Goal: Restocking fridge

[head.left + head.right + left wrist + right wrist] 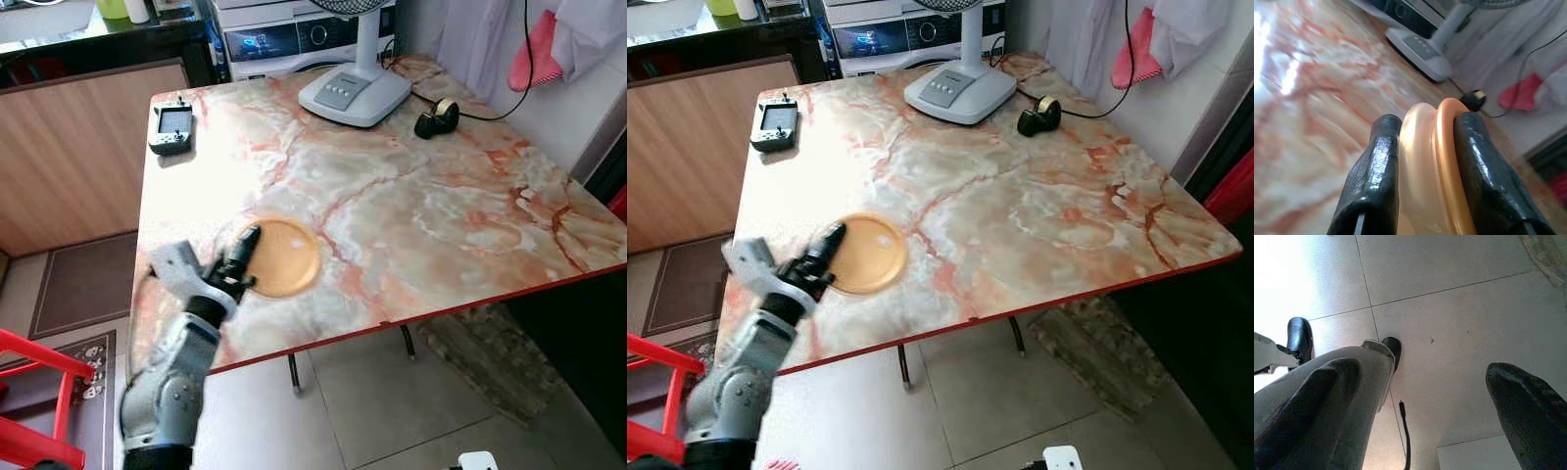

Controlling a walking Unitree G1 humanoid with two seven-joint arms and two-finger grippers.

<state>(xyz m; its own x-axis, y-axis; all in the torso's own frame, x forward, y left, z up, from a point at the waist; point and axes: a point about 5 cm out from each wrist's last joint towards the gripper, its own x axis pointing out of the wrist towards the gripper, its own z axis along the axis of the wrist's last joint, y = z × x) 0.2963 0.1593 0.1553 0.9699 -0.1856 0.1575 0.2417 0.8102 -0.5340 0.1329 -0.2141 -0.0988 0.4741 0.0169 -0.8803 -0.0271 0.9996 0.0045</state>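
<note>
The room has a pale tiled floor [392, 411], a wooden panel [69, 157] on the robot's left and a dark rug [83, 284] below it. A large desk [441, 215] with a marbled pink and cream top and a red edge takes up most of the head views. At its far edge stands the white base of a fan [353, 93], with a black tape dispenser [436, 117] just beside it on a black cord. A small grey handheld device [172, 127] lies at the far left corner. Behind the desk sits a white appliance [284, 39].

An orange plate [282, 258] is held in the air near the desk's front left edge. The left gripper [245, 250] has its jaws closed on the plate's rim. The right gripper [1420, 401] hangs over the floor with its jaws spread apart.
</note>
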